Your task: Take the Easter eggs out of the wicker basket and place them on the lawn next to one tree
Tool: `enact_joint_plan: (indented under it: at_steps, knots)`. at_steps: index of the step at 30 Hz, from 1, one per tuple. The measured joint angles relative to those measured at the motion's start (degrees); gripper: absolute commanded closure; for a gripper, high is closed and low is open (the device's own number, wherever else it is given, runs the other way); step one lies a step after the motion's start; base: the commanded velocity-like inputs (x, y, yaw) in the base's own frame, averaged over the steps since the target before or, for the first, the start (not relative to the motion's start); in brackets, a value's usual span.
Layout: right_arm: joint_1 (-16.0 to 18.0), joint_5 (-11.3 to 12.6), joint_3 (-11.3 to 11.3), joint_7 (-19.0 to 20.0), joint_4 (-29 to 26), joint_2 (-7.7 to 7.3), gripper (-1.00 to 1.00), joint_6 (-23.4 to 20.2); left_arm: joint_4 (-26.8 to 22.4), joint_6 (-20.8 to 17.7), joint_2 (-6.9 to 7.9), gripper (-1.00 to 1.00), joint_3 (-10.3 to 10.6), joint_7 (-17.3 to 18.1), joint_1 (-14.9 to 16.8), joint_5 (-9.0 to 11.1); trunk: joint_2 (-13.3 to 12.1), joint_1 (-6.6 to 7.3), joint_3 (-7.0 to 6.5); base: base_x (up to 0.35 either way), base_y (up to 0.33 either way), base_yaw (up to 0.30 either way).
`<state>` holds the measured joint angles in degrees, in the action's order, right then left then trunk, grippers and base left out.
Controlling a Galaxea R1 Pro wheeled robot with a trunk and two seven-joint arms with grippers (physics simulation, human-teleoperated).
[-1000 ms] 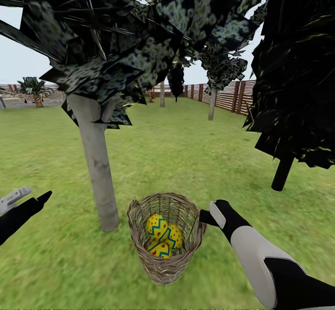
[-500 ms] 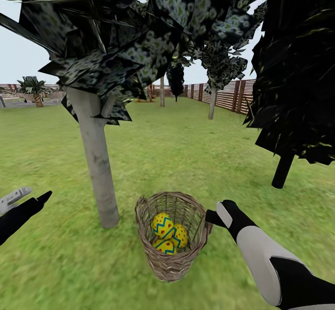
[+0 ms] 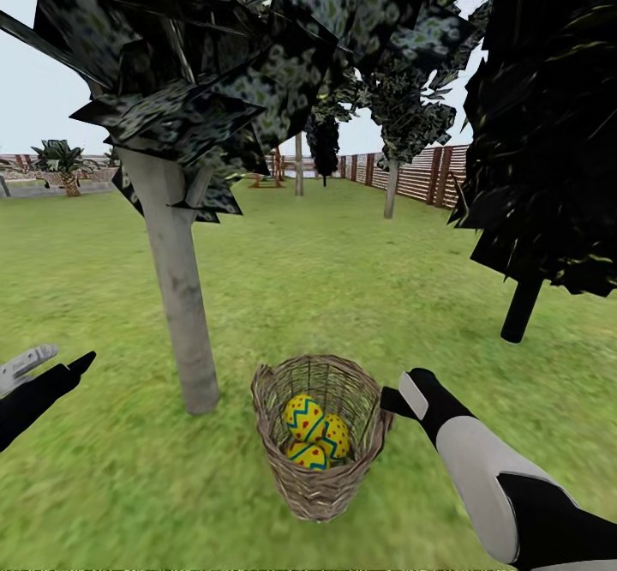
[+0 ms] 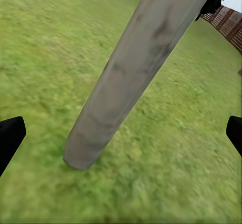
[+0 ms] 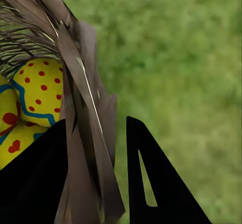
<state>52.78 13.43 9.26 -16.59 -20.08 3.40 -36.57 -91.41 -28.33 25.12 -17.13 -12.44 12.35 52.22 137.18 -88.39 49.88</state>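
While the lawn (image 3: 343, 279) spreads wide around you, ringed at 1 o'clock by the brown slat fence (image 3: 433, 175) of the garden, the pale grey-trunked tree (image 3: 176, 279) stands at about 10 o'clock from the basket, its speckled leaf clusters hanging overhead. A black-trunked tree (image 3: 523, 305) with near-black foliage stands well apart at 2 o'clock.

The wicker basket (image 3: 321, 489) sits upright on the grass, low and central in your head view, near the foot of the grey trunk but not touching it. All three Easter eggs (image 3: 307, 418) lie inside it, bunched together against one another.

Your right gripper (image 3: 387, 401) is at the basket's 3 o'clock rim. In your right wrist view the rim wall (image 5: 85, 133) stands between the two black fingers (image 5: 151, 183), one inside by the eggs and one outside over grass; you have the jaws narrowly parted astride the wicker, though whether they pinch it is hard to tell.

Your left gripper (image 3: 51, 361) hovers well off at 9 o'clock, jaws spread wide, with the grey trunk's base (image 4: 85, 151) ahead between them.
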Motion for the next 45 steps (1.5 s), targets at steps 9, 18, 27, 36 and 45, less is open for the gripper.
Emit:
enact_joint_plan:
  at_steps: [9,18,27,36,45]
  knots:
    - [0.00,0.00,0.00,-0.02,0.23,0.09,1.00,0.07,0.00,0.00,0.00,-1.00,0.00,0.00,0.00,0.00,3.61,-1.98,1.62,0.000,0.000,0.000]
    - [0.00,0.04,0.02,-0.02,0.79,-0.01,1.00,0.10,0.00,0.00,0.00,-1.00,0.00,0.00,0.00,0.00,6.06,-3.38,3.36,0.000,0.000,0.000]
    - [0.00,0.00,0.02,-0.19,0.79,-0.26,1.00,0.09,0.00,0.00,0.00,-1.00,0.00,0.00,0.00,0.00,6.19,-3.61,5.35,0.000,0.000,0.000]
    - [0.00,0.00,0.03,-0.20,0.79,-0.26,1.00,0.17,0.00,0.00,0.00,-1.00,0.00,0.05,0.00,0.00,6.31,-3.85,7.35,0.000,0.000,0.000]
    - [0.11,2.92,0.27,-0.17,-2.74,-1.74,1.00,-2.93,0.00,0.01,0.00,-1.00,0.00,0.06,0.00,0.00,6.46,-4.05,9.32,0.000,0.000,0.000]
